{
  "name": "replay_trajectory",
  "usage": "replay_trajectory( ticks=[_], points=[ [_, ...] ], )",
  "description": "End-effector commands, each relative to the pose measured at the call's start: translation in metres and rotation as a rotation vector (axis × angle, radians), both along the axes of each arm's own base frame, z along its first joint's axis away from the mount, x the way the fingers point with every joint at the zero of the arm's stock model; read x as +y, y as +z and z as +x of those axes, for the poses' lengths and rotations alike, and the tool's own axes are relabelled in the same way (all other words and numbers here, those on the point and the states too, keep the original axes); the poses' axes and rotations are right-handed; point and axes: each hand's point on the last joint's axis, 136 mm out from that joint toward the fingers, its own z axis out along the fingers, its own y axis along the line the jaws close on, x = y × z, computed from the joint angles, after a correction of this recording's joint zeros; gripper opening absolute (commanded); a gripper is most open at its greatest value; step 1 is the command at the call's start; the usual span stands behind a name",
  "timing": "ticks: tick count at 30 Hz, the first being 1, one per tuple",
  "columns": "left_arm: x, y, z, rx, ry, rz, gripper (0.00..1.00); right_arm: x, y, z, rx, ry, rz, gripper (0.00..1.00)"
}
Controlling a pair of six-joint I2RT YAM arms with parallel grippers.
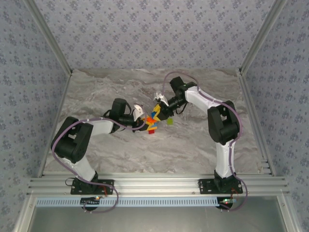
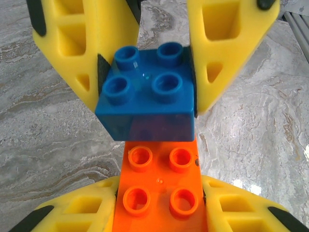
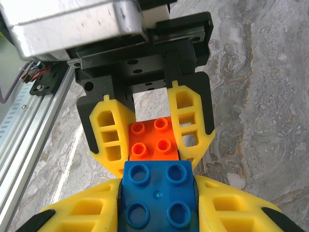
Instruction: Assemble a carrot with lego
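Grey-veined marble tabletop [image 1: 193, 145] lies inside a booth of patterned wallpaper [image 1: 154, 34], with aluminium rails [image 1: 154, 184] along its near edge where both arm bases are bolted. From there the two arms reach inward and meet near the middle of the table.

Just on the near side of that meeting point a red brick [image 1: 151, 130] lies on the marble. A lime green brick [image 1: 170, 122] sits a little to the right, below the right arm's wrist.

The left gripper [image 3: 154, 145] has its yellow fingers pressed against both sides of an orange brick [image 2: 159, 193], pinching it off the table with the four studs facing up. Opposite it, fingertip to fingertip, the right gripper [image 1: 158, 110] pinches a blue brick [image 2: 147, 96] the same way, studs up.

In the left wrist view the blue brick stands slightly higher than the orange one, and its lower edge overlaps the orange brick's far end. Whether the two are pressed together or only touching cannot be told.
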Motion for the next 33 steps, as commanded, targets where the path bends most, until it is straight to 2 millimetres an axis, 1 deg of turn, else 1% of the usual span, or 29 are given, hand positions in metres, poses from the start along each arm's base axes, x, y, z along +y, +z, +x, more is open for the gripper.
replay_trajectory(
  ticks=[1, 17, 28, 33],
  points=[
    [-0.007, 0.012, -0.002, -0.027, -0.047, -0.024, 0.34, -0.004, -0.014, 0.000, 0.054, -0.018, -0.013, 0.07],
    [-0.005, 0.012, 0.001, -0.030, -0.036, -0.023, 0.33, -0.007, -0.019, -0.007, 0.093, -0.026, 0.021, 0.06],
    [-0.003, 0.013, 0.002, -0.034, -0.029, -0.024, 0.31, -0.015, -0.013, -0.010, 0.123, -0.036, 0.061, 0.05],
    [-0.003, 0.014, 0.003, -0.035, -0.027, -0.025, 0.30, -0.016, -0.017, -0.009, 0.129, -0.041, 0.050, 0.05]
  ],
)
